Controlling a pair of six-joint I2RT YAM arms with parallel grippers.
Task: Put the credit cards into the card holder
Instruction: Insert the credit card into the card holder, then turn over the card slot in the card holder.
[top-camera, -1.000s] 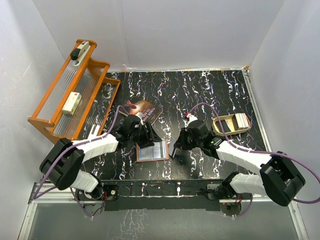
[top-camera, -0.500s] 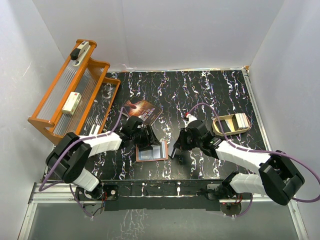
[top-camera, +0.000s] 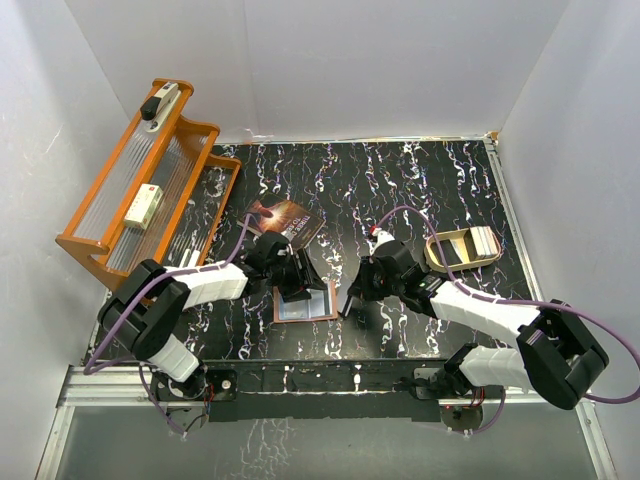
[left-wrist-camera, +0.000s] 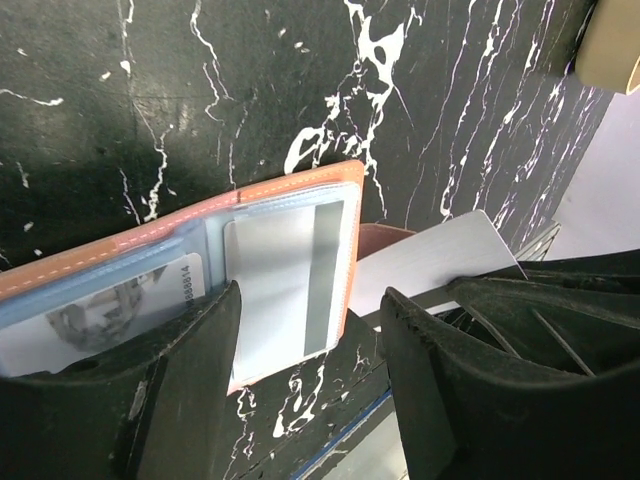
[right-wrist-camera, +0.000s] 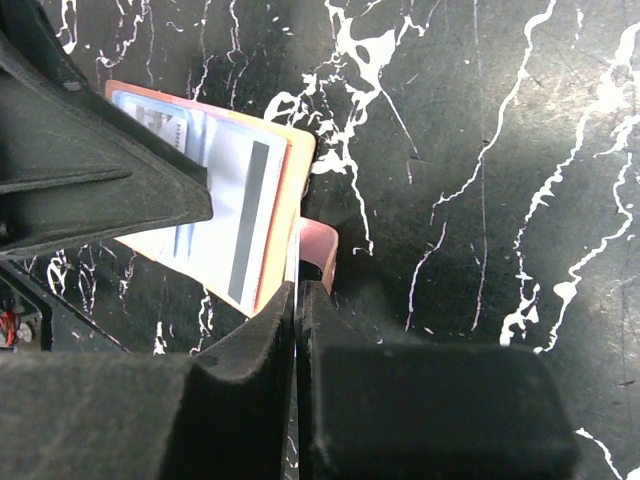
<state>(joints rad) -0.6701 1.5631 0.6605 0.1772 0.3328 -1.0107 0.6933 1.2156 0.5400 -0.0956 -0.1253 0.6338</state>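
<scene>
The card holder (top-camera: 305, 316) (left-wrist-camera: 300, 180) lies open and flat on the surface (top-camera: 400, 180), near its front edge and between the two arms. Its clear pockets face up, framed by a reddish-orange rim. The right-hand pocket holds a pale card with a dark stripe (left-wrist-camera: 285, 285) (right-wrist-camera: 235, 210). The pocket beside it holds a printed card (left-wrist-camera: 110, 310) with a grey picture and a row of digits. A reddish snap tab (left-wrist-camera: 385, 240) (right-wrist-camera: 320, 250) sticks out past the holder's outer edge.

The left jaws stand partly apart over the holder's striped-card half and grip nothing. One finger (left-wrist-camera: 190, 400) crosses the holder at the fold between the two pockets. The other finger (left-wrist-camera: 450, 400) is past the holder's outer edge, beside the tab. Whether either tip presses on the leather, I cannot tell.

The right jaws are pinched tight on a pale card (left-wrist-camera: 440, 255) with a dark stripe. In the right wrist view it shows only as a thin white line in the seam between the fingers (right-wrist-camera: 250, 350). This card stands on edge and tilted, its free end reaching over the tab to the holder's outer rim. It is not inside a pocket.

Farther off, a dark book (top-camera: 285, 220) lies behind the holder, and a beige tin (top-camera: 462, 248) sits to the right beyond the right arm (top-camera: 470, 305). An orange rack (top-camera: 150, 190) stands against the left wall, past the left arm (top-camera: 200, 285).
</scene>
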